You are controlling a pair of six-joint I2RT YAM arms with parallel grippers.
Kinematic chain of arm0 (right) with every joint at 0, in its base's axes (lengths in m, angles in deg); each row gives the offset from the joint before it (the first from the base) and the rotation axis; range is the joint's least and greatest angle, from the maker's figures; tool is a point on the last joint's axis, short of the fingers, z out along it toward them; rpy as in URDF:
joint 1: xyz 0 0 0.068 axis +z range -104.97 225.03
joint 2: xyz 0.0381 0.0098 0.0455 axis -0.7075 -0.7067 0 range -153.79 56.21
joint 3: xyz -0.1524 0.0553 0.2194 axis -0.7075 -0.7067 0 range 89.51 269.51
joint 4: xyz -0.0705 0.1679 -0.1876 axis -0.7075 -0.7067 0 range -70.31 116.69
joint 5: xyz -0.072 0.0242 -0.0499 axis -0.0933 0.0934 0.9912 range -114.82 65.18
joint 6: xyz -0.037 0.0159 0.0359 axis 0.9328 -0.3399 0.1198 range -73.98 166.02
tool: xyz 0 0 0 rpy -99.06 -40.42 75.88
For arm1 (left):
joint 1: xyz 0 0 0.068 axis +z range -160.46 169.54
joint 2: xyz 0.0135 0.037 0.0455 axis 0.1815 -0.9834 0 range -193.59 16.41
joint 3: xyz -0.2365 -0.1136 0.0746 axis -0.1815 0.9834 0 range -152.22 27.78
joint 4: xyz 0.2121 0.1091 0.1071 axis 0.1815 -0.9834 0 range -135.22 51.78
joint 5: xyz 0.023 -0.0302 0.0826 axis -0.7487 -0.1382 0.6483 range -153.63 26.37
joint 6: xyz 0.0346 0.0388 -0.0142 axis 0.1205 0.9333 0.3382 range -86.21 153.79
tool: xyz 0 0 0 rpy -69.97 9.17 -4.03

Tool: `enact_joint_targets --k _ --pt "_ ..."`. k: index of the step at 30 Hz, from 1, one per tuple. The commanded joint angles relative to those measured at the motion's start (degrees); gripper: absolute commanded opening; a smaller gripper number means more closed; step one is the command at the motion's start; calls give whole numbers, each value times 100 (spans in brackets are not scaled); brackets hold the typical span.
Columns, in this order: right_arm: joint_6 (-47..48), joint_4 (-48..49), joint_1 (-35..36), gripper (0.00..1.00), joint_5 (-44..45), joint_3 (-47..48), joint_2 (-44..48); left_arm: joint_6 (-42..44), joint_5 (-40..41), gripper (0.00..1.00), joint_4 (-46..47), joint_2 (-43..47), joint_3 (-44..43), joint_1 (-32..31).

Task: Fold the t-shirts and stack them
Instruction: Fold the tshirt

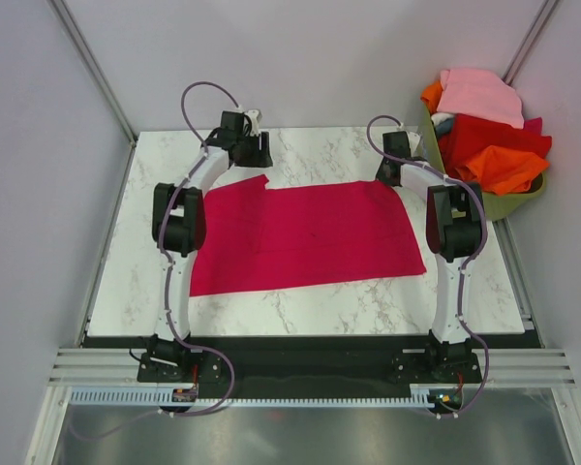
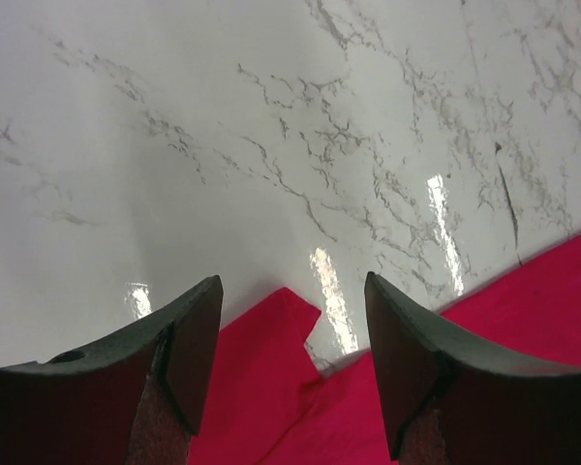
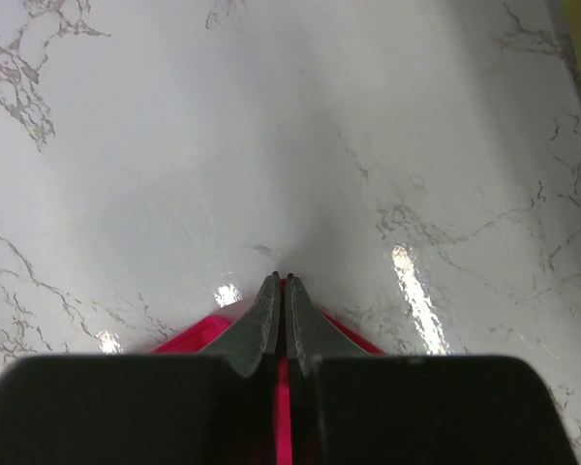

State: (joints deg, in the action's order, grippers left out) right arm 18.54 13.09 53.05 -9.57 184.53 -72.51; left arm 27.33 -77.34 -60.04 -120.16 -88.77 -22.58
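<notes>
On table [image 1: 320, 305], one crimson t-shirt [image 1: 310, 237], one basket [image 1: 508, 205]

A white marble-patterned table [image 1: 320, 300] carries one crimson t-shirt [image 1: 310, 237], spread flat across its middle, wider than it is deep, with a small flap at its far left corner. Glossy bare tabletop shows on every side.

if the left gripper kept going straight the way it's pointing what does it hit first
Probably the edge of the crimson t-shirt, whose corner shows between the fingertips of the open left gripper, or the marble table just beyond; depth is unclear.
</notes>
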Motion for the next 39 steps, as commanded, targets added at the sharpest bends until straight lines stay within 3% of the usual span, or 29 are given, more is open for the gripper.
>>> enact_joint_targets --k 1,8,11,17,21,22,24,28,39 --pt "-81 95 -19 2 -92 -89 225 444 -166 67 -961 -500 -982 131" --pt "-99 121 -19 2 -118 -124 234 558 -158 66 -1560 -651 -1265 87" --pt "-108 148 -19 2 -110 -133 225 593 -324 53 -1667 -678 -1282 70" --pt "-117 156 -28 2 -136 -160 252 637 -325 49 -2010 -844 -1519 -36" --pt "-125 165 -19 2 -136 -168 252 637 -27 28 -2063 -880 -1581 -45" --pt "-117 165 -28 2 -145 -177 269 637 148 12 -2054 -880 -1616 -45" --pt "-134 183 -28 2 -153 -186 278 637 351 2 -2054 -880 -1730 -62" --pt "-134 192 -36 1 -145 -230 348 628 974 2 -1827 -644 -1634 -176" --pt "-204 332 -89 1 -197 -616 831 558 2688 2 -508 772 298 -704"
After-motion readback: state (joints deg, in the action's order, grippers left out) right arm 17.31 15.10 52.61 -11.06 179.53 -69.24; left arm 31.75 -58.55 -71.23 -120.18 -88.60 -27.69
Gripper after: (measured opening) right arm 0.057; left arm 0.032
